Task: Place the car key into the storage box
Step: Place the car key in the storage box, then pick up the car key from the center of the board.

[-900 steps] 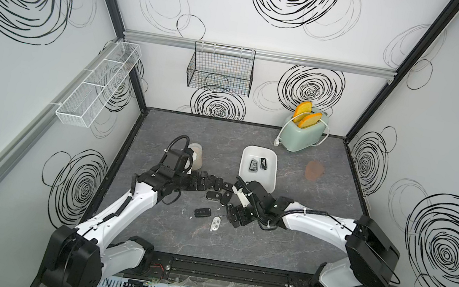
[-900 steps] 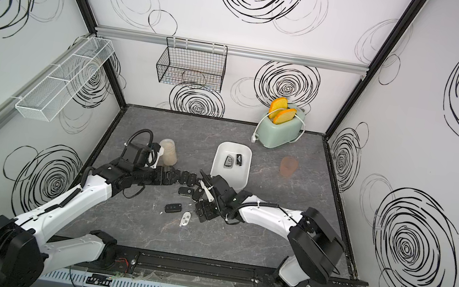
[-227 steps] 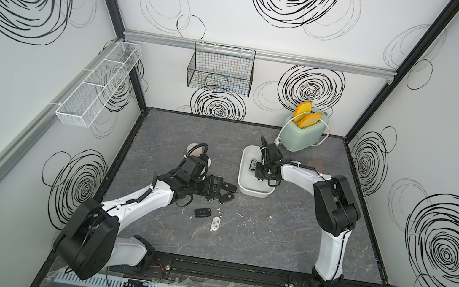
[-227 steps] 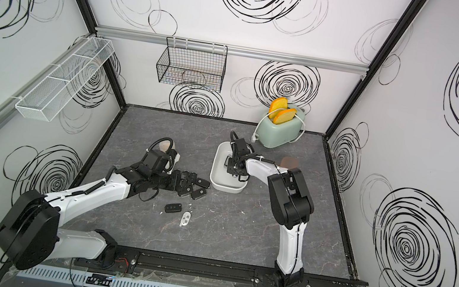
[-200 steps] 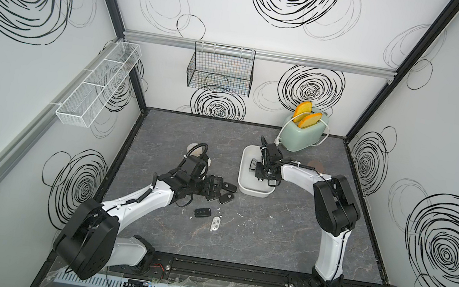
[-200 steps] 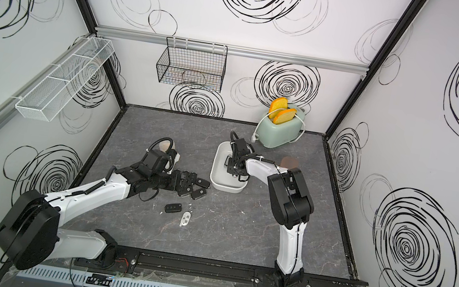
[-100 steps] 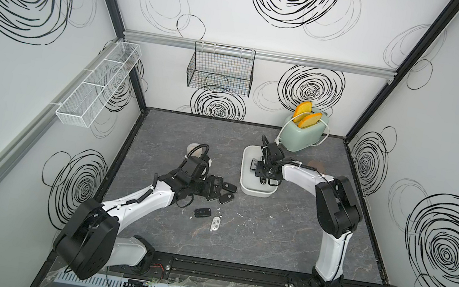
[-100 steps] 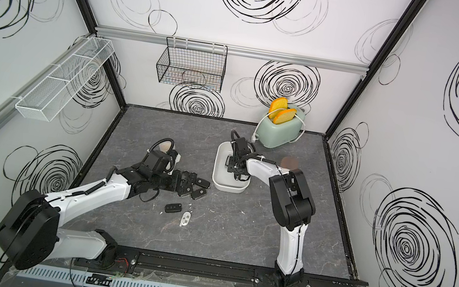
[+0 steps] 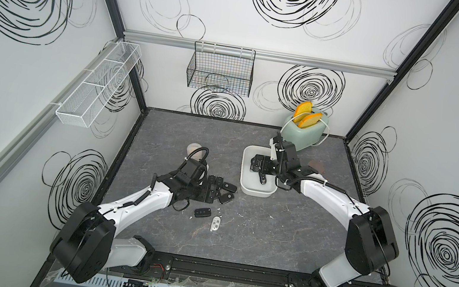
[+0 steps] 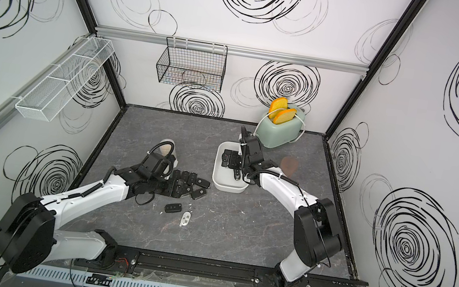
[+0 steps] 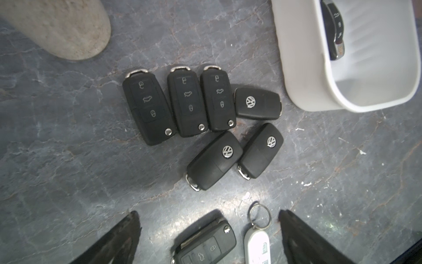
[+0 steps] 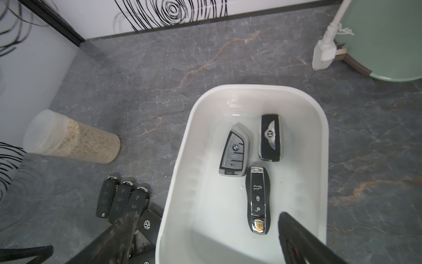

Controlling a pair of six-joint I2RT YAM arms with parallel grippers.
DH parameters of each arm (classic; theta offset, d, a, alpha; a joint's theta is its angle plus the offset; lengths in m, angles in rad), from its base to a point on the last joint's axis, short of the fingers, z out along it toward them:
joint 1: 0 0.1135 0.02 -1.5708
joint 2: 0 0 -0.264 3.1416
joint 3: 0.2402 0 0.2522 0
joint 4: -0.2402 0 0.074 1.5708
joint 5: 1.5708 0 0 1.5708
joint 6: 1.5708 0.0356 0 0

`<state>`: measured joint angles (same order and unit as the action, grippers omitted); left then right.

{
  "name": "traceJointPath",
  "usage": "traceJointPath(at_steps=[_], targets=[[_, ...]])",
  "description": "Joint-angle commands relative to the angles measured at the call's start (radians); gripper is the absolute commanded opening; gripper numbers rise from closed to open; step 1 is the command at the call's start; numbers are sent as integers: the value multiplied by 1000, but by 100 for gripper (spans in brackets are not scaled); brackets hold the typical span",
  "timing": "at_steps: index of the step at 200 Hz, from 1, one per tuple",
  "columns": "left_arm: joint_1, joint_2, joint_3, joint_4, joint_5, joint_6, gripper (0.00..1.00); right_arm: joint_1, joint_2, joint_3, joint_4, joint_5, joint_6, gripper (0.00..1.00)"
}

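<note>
The white storage box point(image 9: 255, 190) point(image 10: 229, 188) stands right of the table's middle. In the right wrist view three car keys lie flat inside the box point(image 12: 182, 160): a grey one point(image 12: 234, 153), a black winged-badge one point(image 12: 271, 137) and a long black chrome-tipped car key point(image 12: 258, 198). My right gripper point(image 12: 205, 216) point(image 9: 258, 167) hangs open over the box, touching none of them. My left gripper point(image 11: 209, 213) point(image 9: 211, 193) is open low over several black car keys point(image 11: 205, 114) left of the box.
A loose black flip key point(image 11: 205, 242) and a white fob point(image 11: 257, 244) lie between the left fingers. A speckled cup point(image 9: 194, 149) stands behind the left arm. Green toaster point(image 9: 305, 131) sits behind the box, a brown coaster point(image 9: 316, 166) beside it. Wire basket point(image 9: 220, 72) and mesh tray point(image 9: 97, 85) hang on the walls.
My right gripper has gone from shut to open over the box, and the long black key now lies free inside. The left arm has barely moved.
</note>
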<state>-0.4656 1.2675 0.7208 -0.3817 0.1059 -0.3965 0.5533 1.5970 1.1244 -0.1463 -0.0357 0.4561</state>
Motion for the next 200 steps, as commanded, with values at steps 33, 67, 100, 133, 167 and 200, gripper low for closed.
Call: traceJointPath(at_steps=[33, 67, 100, 133, 167, 200], targets=[[-14, -36, 6, -116, 60, -64, 98, 39, -161, -144, 57, -86, -8, 99], [-78, -74, 16, -169, 78, -103, 99, 63, -222, -222, 54, -90, 11, 99], [-169, -60, 33, -213, 41, -89, 95, 69, -251, -281, 48, -120, 28, 99], [-266, -6, 21, -215, 31, -107, 91, 73, -297, -330, 43, -120, 42, 99], [-338, 85, 40, -203, 15, -109, 85, 73, -345, -361, 37, -109, 52, 99], [-382, 156, 57, -190, 2, -98, 77, 71, -372, -374, 14, -91, 44, 99]])
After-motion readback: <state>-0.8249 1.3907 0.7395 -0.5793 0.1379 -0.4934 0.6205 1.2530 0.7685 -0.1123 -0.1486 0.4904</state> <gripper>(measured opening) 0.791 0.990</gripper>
